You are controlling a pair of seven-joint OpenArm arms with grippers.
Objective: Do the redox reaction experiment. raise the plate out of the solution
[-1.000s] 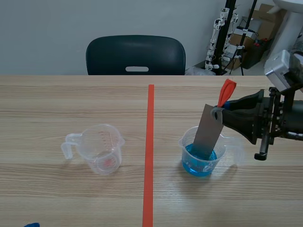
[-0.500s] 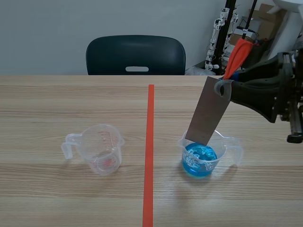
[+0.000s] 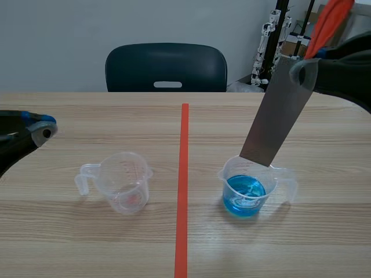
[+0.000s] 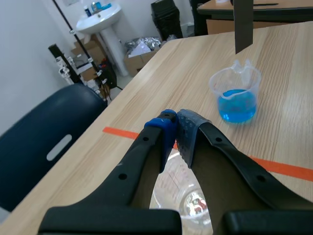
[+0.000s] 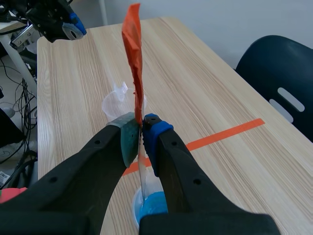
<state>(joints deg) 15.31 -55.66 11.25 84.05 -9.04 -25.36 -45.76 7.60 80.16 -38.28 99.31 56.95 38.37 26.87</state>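
Grey plate [image 3: 277, 113], blue solution [image 3: 245, 191], orange ribbon [image 3: 328, 22]

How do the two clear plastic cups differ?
The right clear plastic cup holds blue liquid; the left clear plastic cup has none. The grey metal plate hangs above the right cup, nothing above the left. Both stand upright, handles pointing outward.

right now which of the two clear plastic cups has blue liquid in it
The clear plastic cup right of the orange-red tape line, under the grey plate; the cup left of it holds none.
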